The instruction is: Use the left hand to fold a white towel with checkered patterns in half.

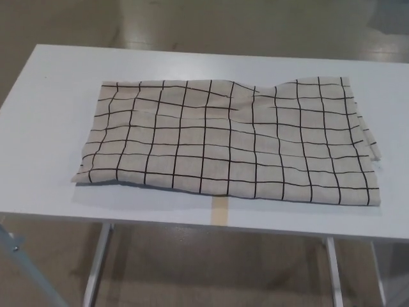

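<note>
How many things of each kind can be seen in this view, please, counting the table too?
Checkered towel: 1
White table: 1
Strip of tan tape at the table's front edge: 1
Robot hands: 0
Total: 3

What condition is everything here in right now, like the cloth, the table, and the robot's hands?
Checkered towel: lying flat on the table, a few wrinkles near the far edge, layered edges showing at its right end.
White table: upright, bearing the towel.
Tan tape strip: stuck at the table's near edge, partly under the towel.
Robot's hands: neither in view.
</note>
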{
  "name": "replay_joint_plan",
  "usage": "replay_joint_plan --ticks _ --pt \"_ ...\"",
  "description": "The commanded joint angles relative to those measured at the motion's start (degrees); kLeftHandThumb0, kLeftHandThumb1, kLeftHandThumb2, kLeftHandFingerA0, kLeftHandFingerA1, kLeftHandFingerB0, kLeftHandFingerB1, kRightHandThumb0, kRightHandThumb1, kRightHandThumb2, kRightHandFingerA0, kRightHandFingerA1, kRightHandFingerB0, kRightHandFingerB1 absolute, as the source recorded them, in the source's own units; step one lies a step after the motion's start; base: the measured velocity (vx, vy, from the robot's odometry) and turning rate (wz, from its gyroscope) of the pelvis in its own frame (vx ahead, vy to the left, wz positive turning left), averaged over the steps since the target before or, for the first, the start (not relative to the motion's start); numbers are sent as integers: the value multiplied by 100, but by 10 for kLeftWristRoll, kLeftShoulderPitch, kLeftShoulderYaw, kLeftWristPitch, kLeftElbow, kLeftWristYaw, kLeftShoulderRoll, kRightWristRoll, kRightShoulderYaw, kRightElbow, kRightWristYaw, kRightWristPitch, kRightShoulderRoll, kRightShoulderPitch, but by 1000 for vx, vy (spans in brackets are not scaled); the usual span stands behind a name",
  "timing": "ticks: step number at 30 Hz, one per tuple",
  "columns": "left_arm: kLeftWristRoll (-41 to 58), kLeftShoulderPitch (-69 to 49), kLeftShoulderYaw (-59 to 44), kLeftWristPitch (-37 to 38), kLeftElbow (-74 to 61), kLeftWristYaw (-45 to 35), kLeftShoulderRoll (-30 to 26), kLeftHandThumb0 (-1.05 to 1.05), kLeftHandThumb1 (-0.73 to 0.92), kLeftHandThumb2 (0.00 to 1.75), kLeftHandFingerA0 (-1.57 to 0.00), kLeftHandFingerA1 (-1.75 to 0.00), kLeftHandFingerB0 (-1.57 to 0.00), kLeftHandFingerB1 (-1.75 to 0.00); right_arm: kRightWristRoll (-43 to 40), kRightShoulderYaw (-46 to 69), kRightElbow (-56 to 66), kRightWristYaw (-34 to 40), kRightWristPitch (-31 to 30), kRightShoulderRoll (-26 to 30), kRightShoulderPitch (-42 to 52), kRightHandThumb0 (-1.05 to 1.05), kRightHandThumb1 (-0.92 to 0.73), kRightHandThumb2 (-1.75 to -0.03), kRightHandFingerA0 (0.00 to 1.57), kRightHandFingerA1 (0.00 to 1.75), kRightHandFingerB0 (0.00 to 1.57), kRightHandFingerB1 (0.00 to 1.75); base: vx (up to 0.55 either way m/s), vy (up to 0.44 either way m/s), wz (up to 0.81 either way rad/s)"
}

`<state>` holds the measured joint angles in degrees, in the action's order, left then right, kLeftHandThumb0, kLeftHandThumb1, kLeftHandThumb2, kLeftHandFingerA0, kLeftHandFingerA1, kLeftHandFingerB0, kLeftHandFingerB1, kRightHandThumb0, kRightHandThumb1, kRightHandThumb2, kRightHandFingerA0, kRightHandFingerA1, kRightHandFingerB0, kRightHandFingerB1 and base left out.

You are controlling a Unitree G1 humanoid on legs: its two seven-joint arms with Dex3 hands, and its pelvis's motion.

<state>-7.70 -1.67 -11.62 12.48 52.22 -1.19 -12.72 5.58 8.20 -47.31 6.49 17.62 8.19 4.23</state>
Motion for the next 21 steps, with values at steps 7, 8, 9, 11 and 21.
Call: replay_joint_plan --ticks 7,8,9,11,21 --pt "53 -14 -34 162 35 -3 12 -53 36 76 0 -26 0 -22 0 24 -22 75 174 -17 11 -38 -73 -62 40 58 38 40 0 0 0" --pt "47 -21 -31 177 34 9 14 -61 38 73 0 -16 0 -9 -1 24 -23 73 184 -18 15 -39 -73 -62 39 56 38 40 0 0 0" --pt "45 -22 -31 181 34 12 14 -61 38 73 0 -16 0 -9 -1 23 -24 72 187 -19 16 -39 -73 -62 39 56 38 40 0 0 0" --pt "32 -41 -28 221 24 41 18 -65 43 71 0 -1 0 -2 0 23 -25 75 204 -22 24 -39 -73 -62 39 52 38 39 0 0 0" --pt "-100 -214 -31 434 -257 142 23 -69 44 71 0 0 0 0 1 19 -32 73 209 -23 48 -41 -73 -61 38 50 37 39 0 0 0"
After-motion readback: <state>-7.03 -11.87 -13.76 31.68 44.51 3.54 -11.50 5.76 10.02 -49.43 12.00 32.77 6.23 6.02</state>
